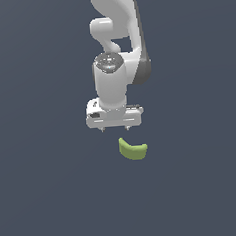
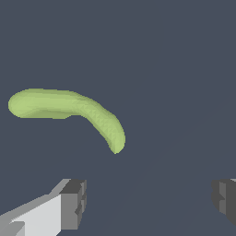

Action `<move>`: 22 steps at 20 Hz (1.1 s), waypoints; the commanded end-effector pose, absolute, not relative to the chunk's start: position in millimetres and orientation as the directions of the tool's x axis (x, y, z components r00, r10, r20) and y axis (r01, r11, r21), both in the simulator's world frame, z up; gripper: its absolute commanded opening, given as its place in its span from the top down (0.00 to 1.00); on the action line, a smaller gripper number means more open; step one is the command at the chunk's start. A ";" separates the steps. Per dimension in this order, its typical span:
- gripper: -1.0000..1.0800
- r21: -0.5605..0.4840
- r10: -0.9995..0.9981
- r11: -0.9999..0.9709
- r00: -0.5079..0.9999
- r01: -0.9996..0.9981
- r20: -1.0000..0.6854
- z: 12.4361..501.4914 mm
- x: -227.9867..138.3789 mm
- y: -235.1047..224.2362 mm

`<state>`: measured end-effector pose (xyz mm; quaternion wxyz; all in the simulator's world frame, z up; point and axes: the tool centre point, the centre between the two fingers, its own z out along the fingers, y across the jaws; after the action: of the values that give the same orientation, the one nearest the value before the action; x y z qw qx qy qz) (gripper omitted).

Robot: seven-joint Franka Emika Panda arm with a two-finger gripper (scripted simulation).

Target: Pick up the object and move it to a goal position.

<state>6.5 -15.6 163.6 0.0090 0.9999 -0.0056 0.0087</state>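
The object is a small curved yellow-green crescent (image 1: 133, 150) lying on the dark grey surface, just below and slightly toward the exterior view's right of my white gripper (image 1: 114, 129). In the wrist view the crescent (image 2: 73, 110) lies ahead of the fingers, apart from them. My gripper (image 2: 147, 203) is open and empty, with one fingertip (image 2: 73, 203) and the other (image 2: 225, 198) spread wide. Nothing is between the jaws.
A flat dark grey surface (image 1: 46, 196) fills both views. The white arm (image 1: 116, 40) rises above the gripper toward the top of the exterior view. No other objects show.
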 end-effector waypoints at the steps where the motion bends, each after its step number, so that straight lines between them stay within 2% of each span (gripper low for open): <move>1: 0.04 0.018 -0.011 -1.000 1.000 -0.011 0.018 163.6 6.5 -15.6; 11: 0.04 0.013 0.068 -0.998 0.998 0.068 0.014 154.9 4.6 13.3; 22: 0.04 0.014 0.113 -0.993 0.993 0.113 0.012 154.3 6.9 15.1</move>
<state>6.2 14.4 154.5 0.0067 0.9987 0.0495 0.0069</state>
